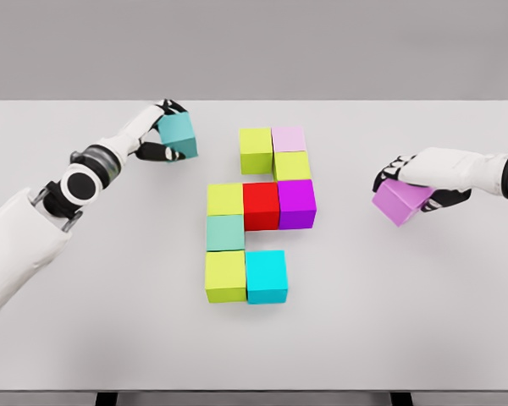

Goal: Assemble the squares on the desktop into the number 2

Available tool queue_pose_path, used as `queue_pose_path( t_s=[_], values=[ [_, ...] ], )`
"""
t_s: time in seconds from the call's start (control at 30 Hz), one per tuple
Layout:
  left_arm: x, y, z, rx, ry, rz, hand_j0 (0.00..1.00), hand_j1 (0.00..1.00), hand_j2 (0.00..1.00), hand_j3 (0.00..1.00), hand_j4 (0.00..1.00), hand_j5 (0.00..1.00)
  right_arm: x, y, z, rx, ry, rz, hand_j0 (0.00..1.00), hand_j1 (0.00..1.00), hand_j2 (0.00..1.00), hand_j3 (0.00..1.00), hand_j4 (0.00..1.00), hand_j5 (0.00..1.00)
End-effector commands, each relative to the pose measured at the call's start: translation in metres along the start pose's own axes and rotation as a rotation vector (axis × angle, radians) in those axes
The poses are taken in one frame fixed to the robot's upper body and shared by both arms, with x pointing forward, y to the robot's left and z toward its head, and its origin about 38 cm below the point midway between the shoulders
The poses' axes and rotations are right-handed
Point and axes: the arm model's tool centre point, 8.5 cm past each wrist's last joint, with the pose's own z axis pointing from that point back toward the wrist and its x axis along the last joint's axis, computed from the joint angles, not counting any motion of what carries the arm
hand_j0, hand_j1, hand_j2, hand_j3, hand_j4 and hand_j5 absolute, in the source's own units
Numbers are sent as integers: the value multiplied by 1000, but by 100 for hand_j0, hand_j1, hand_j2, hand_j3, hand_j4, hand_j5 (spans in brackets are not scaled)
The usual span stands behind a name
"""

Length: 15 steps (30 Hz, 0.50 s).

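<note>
Teal cube [179, 134] in left hand [157, 135]; violet cube [400, 201], tilted, in right hand [423, 182].

Surface: white table [85, 338] | On it: nine cubes clustered mid-table — four lime [225, 276], pink [289, 139], red [261, 205], magenta [296, 203], sea-green [225, 233], cyan [266, 276]

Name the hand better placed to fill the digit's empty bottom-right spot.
Right, probably. The right hand holds the purple cube on the gap's side. The left hand holds the teal cube up at top-left.
</note>
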Motion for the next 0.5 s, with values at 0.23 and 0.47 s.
queue_pose_path(
  t_s=[0.23, 0.47],
  values=[
    [11, -21, -15, -46, -16, -18, 40, 40, 40, 40, 40, 40, 48, -5, 12, 1, -246, 201, 48, 48, 48, 48, 48, 48],
    [21, -29, -22, -60, -28, -24, 40, 40, 40, 40, 40, 40, 57, 1, 8, 13, -320, 235, 47, 47, 47, 47, 47, 47]
  ],
)
